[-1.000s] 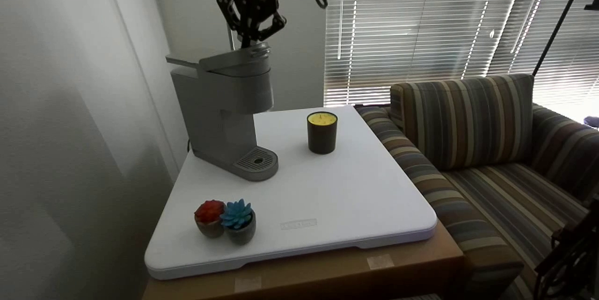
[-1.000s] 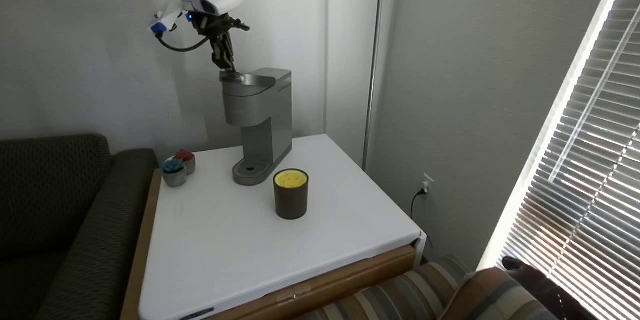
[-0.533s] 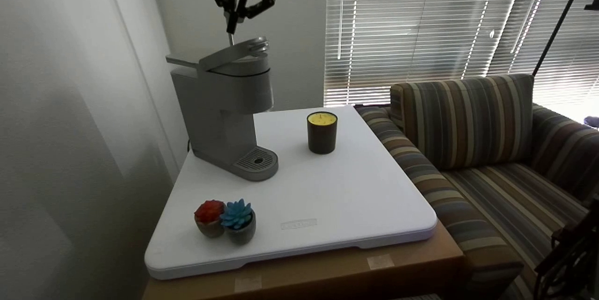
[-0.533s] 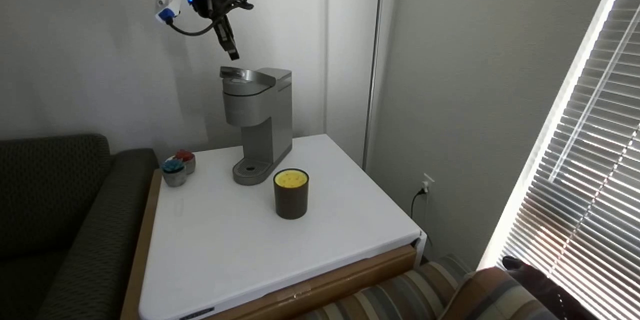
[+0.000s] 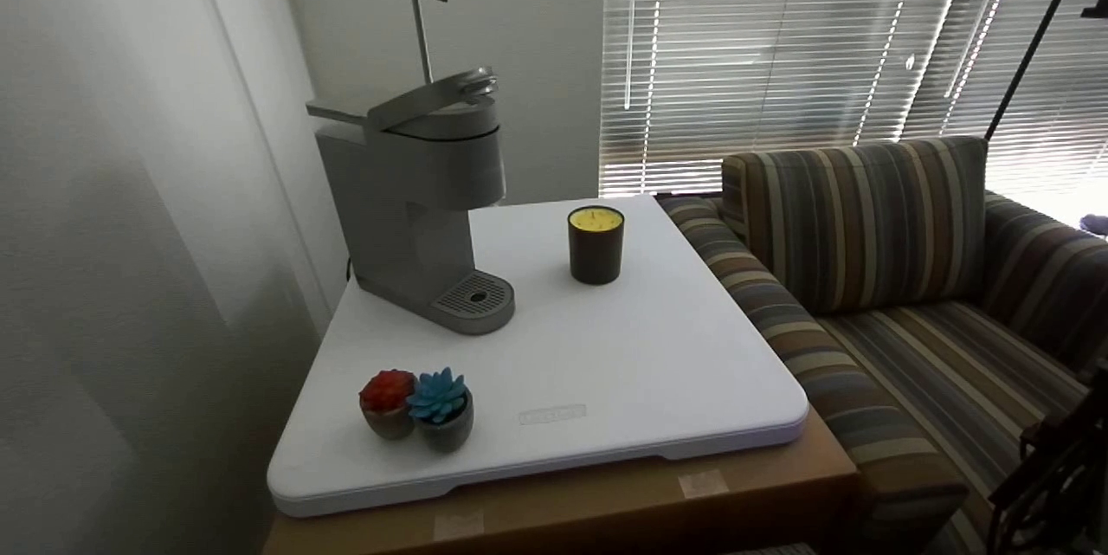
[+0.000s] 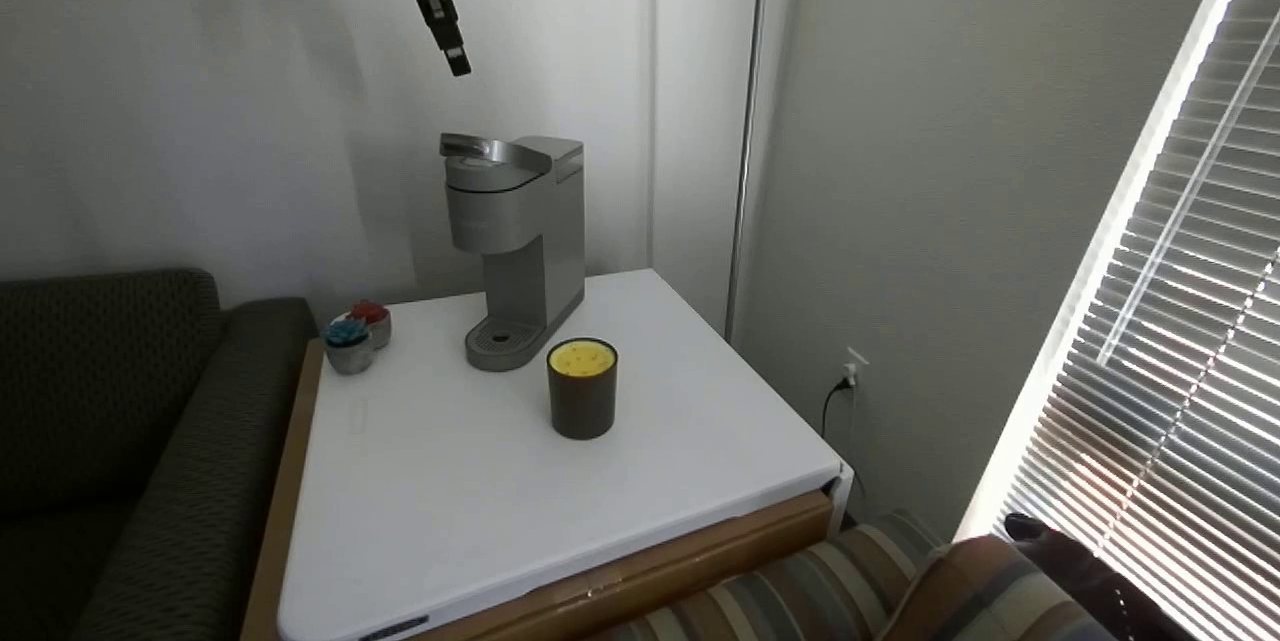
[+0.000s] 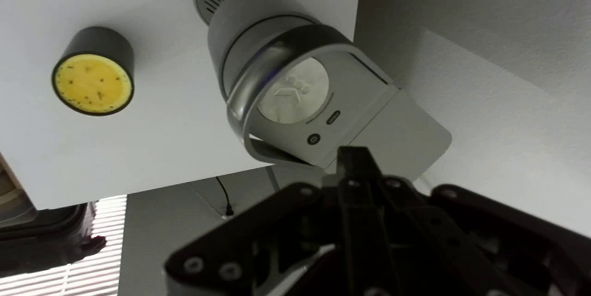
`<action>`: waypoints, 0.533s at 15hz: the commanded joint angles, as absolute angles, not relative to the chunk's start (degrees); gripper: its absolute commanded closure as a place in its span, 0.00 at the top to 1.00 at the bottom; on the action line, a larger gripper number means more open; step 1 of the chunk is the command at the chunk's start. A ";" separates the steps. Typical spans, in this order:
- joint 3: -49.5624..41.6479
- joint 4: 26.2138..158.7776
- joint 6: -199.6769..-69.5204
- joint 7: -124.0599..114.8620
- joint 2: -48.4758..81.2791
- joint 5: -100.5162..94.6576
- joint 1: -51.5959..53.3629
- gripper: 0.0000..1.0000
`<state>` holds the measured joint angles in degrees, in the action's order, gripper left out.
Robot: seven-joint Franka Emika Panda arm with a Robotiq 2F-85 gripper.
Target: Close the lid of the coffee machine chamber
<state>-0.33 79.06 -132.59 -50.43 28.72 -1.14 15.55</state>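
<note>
My pincer is pressed together, its fingertips meeting in one narrow dark point that hangs over the front of the coffee machine. In both exterior views wall shows between those tips and the machine, so we stand apart. The picture edge cuts off the part above me.

Below me is the lid, lying down over the machine's chamber, a thin dark seam curving around the front between the two. The lid's handle bar slopes up toward the machine's front, and I see a gap under it. Within the curve of the bar, my wrist view shows a pale round disc and, beside it, a small dark button.

At the machine's foot, the slotted base plate rests on the white table. A dark candle with yellow wax stands near one side of the machine; toward its opposite side a red plant and a blue plant sit close together in their pots. Well apart from the machine, past the table's edge, is a striped sofa, with window blinds beyond.
</note>
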 commanded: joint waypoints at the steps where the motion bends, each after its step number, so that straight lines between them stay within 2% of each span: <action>1: -0.35 78.51 -122.87 -49.44 26.33 -3.37 15.54 0.00; 3: 0.14 78.45 -119.23 -48.28 26.06 -4.04 15.20 0.00; 8: 0.65 79.74 -124.60 -46.01 28.92 -3.50 14.64 0.00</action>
<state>-0.03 78.59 -121.52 -48.12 27.49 -3.43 15.58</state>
